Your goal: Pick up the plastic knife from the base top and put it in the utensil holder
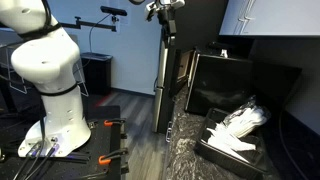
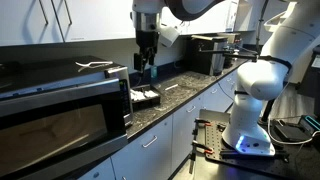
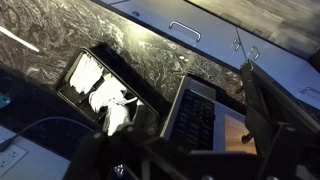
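Just one utensil holder (image 1: 215, 150), one plastic knife (image 2: 173, 87) on base top (image 2: 205, 78)

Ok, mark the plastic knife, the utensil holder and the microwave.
plastic knife (image 3: 18, 38): wrist view, middle of its length.
utensil holder (image 3: 135, 80): wrist view, bare dark rim.
microwave (image 2: 60, 120): in an exterior view, front door.

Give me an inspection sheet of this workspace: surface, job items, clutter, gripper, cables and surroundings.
Surface: base top, dark marbled stone.
Job's things: utensil holder holds white plastic cutlery; plastic knife, probably the white strip lying on the counter apart from it.
Clutter: white object on the microwave.
Gripper: gripper hovers above the holder; jaws unclear.
Cables: cable beside the holder in the wrist view.
Surroundings: cabinets below the counter.
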